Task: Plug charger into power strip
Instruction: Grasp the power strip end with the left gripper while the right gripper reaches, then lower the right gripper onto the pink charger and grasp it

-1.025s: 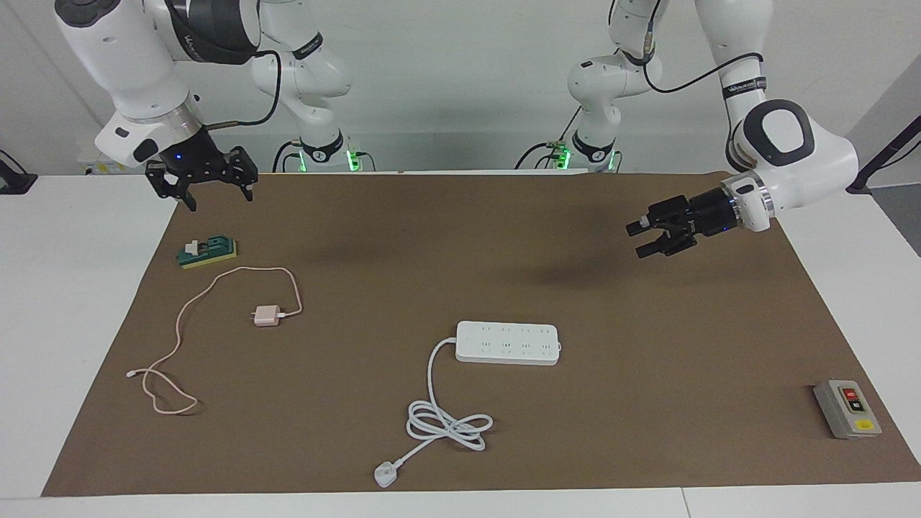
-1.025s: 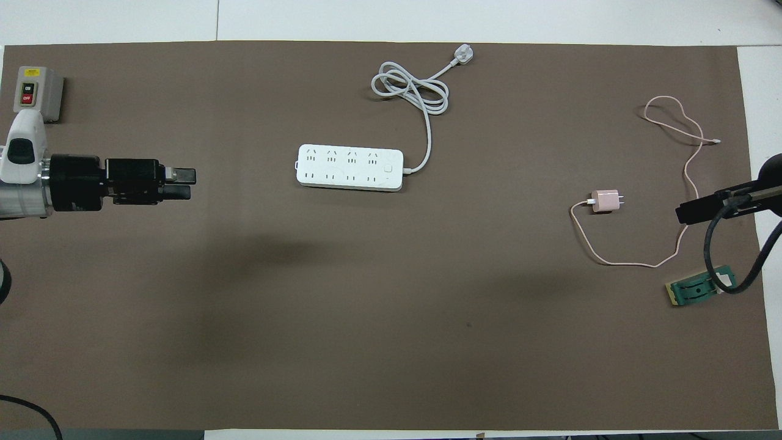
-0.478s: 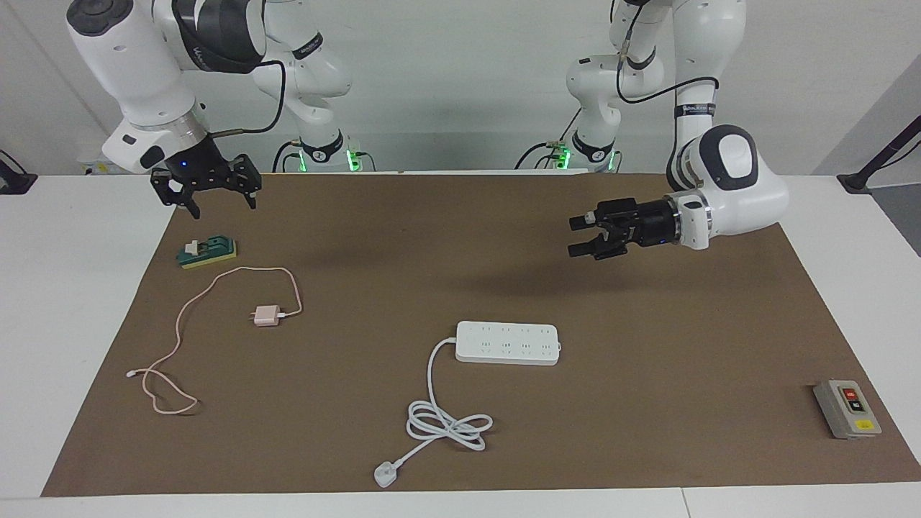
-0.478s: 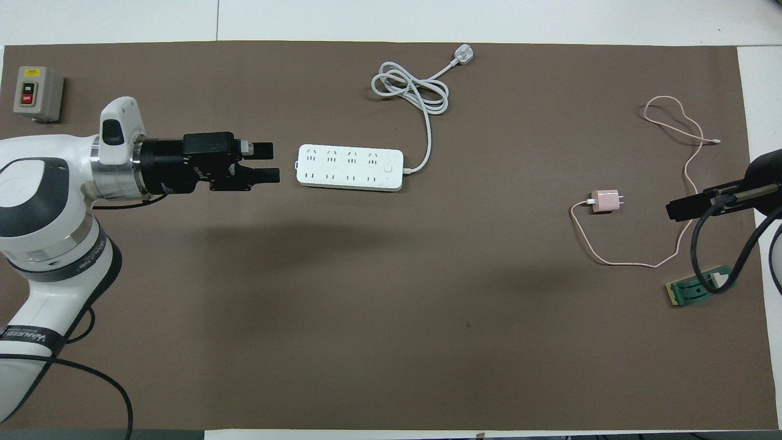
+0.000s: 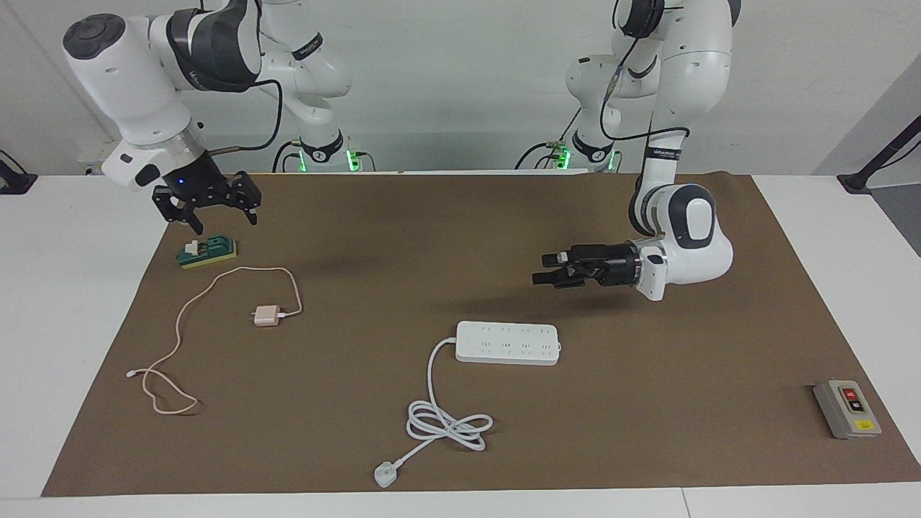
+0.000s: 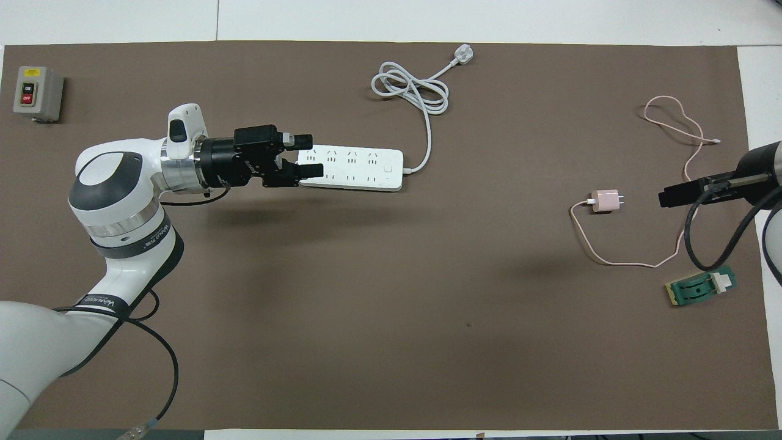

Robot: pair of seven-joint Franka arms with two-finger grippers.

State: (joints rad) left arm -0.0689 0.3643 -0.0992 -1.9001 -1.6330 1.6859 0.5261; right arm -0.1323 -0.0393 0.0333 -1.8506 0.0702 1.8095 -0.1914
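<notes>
Both grippers have closed in, jaws spread and empty: the left gripper (image 5: 545, 273) now hangs over the power strip (image 5: 507, 343) at mid-table, the right gripper (image 5: 209, 203) (near the green block (image 5: 207, 252)) nears the untouched charger (image 5: 265, 315).

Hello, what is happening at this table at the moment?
Two robot arms are starting to plug a charger into a power strip. Nothing is held yet. The left gripper, open, hovers over the mat beside the power strip, not touching it. The right gripper, also open, hangs near the green-and-yellow block. The pink charger lies untouched on the mat with its cable spread out. A grey switch box sits at the left arm's end.
</notes>
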